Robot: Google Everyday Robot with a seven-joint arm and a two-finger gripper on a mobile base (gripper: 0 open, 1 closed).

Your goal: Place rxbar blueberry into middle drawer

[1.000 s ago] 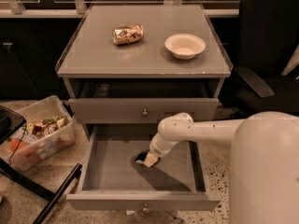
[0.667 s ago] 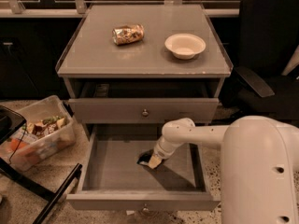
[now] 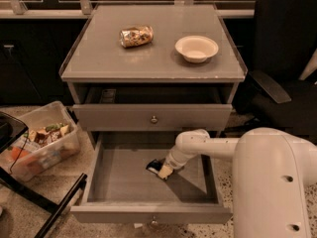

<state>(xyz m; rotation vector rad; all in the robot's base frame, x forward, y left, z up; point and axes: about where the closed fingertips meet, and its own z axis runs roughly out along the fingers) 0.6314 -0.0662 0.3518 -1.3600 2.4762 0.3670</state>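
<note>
The rxbar blueberry (image 3: 154, 165) is best let go low and flat on the floor of the middle drawer (image 3: 119, 182), where the claw (image 3: 162, 171) is held, though its grip cannot be told.

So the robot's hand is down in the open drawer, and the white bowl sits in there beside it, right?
Not quite. The hand is down in the open drawer, but the white bowl is not in there. It sits on the cabinet top, to the right of the shiny packet. The camera view shows this.
</note>
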